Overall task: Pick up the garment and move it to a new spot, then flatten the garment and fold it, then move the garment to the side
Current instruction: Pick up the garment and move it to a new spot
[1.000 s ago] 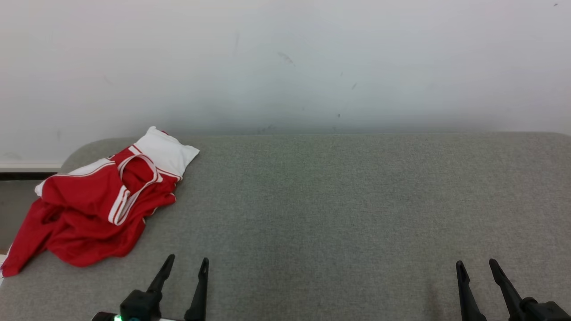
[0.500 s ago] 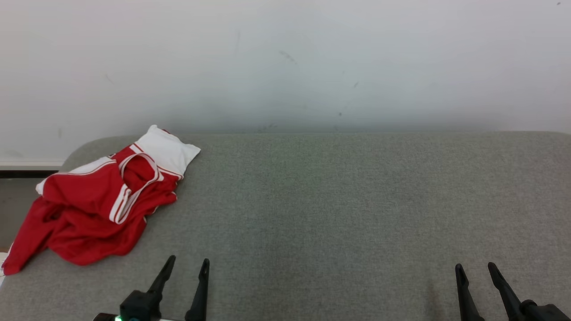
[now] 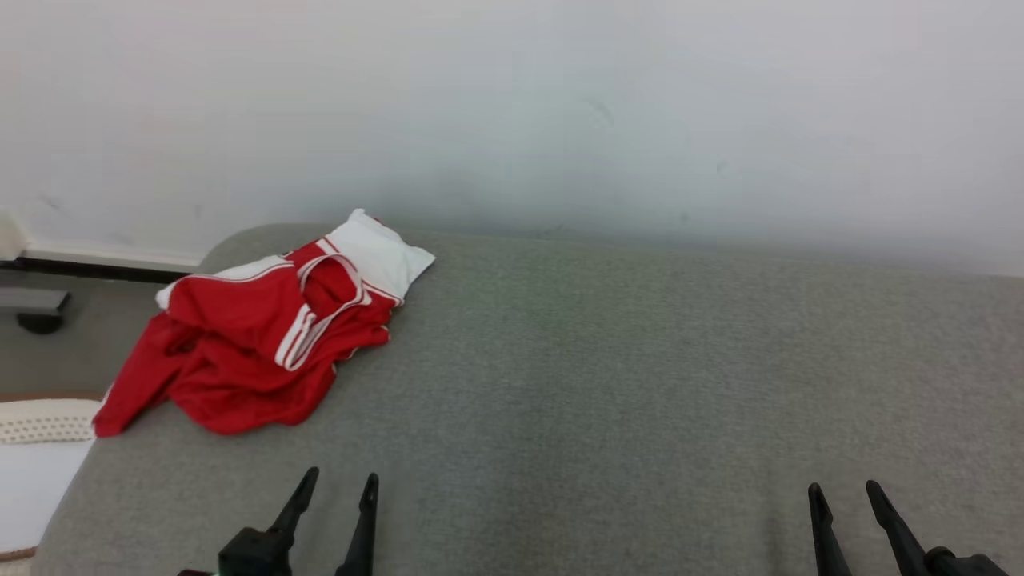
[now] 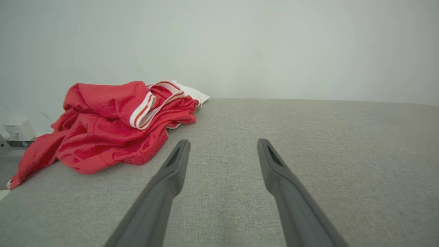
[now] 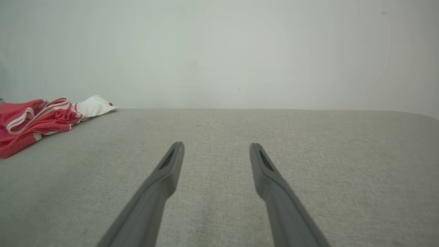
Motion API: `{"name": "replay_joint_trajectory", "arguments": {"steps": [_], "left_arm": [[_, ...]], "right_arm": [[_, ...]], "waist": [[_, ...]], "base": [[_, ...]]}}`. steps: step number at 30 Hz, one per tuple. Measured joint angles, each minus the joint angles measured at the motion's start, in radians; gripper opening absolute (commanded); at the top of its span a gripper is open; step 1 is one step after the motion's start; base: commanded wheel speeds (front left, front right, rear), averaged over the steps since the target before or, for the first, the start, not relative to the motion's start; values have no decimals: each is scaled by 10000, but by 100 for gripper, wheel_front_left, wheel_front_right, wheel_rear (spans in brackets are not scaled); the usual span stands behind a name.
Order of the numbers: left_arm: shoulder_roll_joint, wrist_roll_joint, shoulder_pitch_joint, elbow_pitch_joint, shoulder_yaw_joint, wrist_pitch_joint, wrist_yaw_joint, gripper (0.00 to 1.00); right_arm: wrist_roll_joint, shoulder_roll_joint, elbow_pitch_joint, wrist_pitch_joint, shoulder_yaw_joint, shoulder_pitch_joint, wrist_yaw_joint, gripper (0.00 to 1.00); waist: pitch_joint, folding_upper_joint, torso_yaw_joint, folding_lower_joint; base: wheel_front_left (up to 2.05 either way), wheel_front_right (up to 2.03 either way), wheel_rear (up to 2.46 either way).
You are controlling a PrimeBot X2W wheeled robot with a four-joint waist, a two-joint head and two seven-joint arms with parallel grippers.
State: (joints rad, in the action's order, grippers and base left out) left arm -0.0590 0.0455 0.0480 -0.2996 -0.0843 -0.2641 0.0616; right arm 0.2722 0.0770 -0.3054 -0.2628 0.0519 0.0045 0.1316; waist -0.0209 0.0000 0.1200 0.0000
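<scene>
Left gripper (image 3: 342, 475) and right gripper (image 3: 842, 485) hover fully spread, empty, over the counter (image 3: 600, 384): pickup not begun; garment (image 3: 264, 352) lies crumpled at the far-left corner.

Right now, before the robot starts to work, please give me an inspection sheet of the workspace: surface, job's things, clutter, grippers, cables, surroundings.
Surface: grey fabric surface, flat, with a rounded far-left corner.
Job's things: red and white garment, crumpled in a heap at the far left of the surface, one red end reaching the left edge; not yet picked up.
Clutter: nothing seen.
Grippers: left gripper open, holding nothing, apart from the garment; right gripper open, holding nothing, at the near right.
Cables: nothing seen.
Surroundings: pale wall behind; dark object low at the left; white thing beside the near-left corner.
</scene>
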Motion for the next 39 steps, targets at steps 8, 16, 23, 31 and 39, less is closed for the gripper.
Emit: {"name": "replay_joint_trajectory", "arguments": {"steps": [8, 16, 23, 31, 39], "left_arm": [[-75, -2, -220, -65, 144, 0, 40, 100], [-117, -2, -416, 4, 236, 0, 82, 100], [-67, 100, -407, 134, 293, 0, 82, 100], [-2, 449, 1013, 253, 314, 0, 270, 100], [-566, 888, 4213, -708, 163, 0, 608, 100]], "right_arm": [[111, -84, -92, -15, 238, 42, 0, 100], [169, -153, -165, -15, 483, 16, 0, 100], [148, -144, -153, -15, 535, -94, 0, 100], [79, 203, 107, -15, 500, -805, 0, 100], [-21, 763, 454, -15, 612, -1946, 0, 100]], "waist": [[-90, 0, 1203, 0], [-116, 0, 2113, 0], [196, 0, 2130, 0], [1183, 0, 1744, 0], [2993, 0, 1259, 1]], "base": [[0, 0, 0], [0, 0, 0], [0, 0, 0], [0, 0, 0], [0, 0, 0]]}}
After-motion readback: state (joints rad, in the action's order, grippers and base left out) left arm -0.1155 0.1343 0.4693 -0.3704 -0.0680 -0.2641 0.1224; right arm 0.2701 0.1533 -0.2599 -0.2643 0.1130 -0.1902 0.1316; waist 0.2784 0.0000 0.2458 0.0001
